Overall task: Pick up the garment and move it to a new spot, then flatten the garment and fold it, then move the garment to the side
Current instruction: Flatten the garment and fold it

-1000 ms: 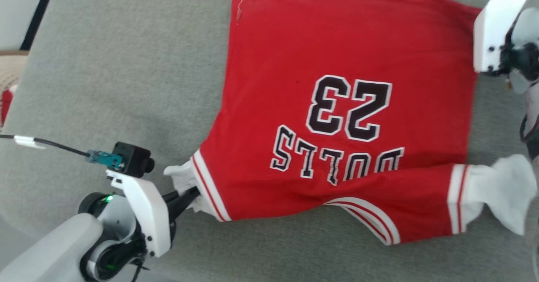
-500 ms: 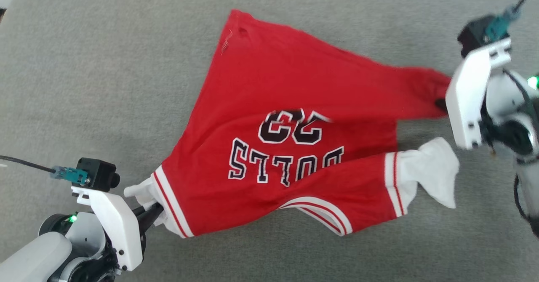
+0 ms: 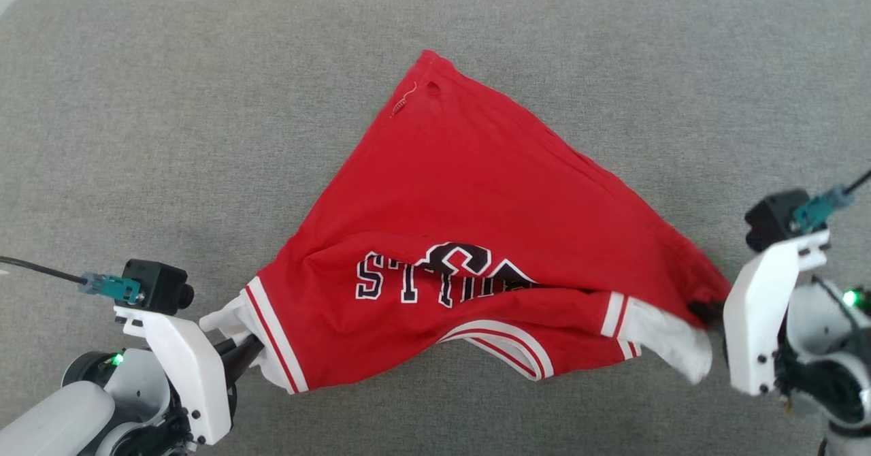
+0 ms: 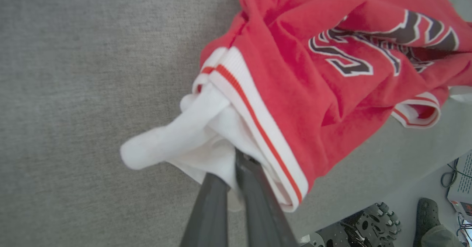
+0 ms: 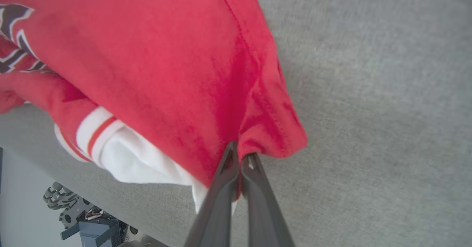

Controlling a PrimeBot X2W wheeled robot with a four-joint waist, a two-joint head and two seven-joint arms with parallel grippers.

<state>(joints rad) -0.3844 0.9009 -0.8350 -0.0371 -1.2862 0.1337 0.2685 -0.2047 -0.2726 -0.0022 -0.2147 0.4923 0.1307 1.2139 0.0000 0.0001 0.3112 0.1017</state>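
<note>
The garment [image 3: 469, 224] is a red jersey with white sleeves and black lettering, lying on the grey padded surface [image 3: 170, 136], its far half drawn forward over the chest print. My left gripper [image 3: 252, 354] at the lower left is shut on the garment's white sleeve [image 4: 206, 136] beside the striped cuff. My right gripper [image 3: 704, 310] at the lower right is shut on a red hem corner [image 5: 269, 140], lying over the other white sleeve [image 3: 670, 347]. In the wrist views both pairs of fingers [image 4: 236, 195] [image 5: 236, 188] pinch cloth [image 5: 166, 55].
The grey surface's near edge [image 4: 368, 188] runs close behind both grippers. Below it, the robot's base parts [image 4: 365, 228] and a person's dark shoe [image 4: 427, 214] stand on the floor. Bare grey surface lies left, right and beyond the garment.
My right gripper has pulled the red hem corner toward the near edge, folding the far half over the number. The head camera has tilted, so the whole picture shifted. My left gripper keeps its grip.
</note>
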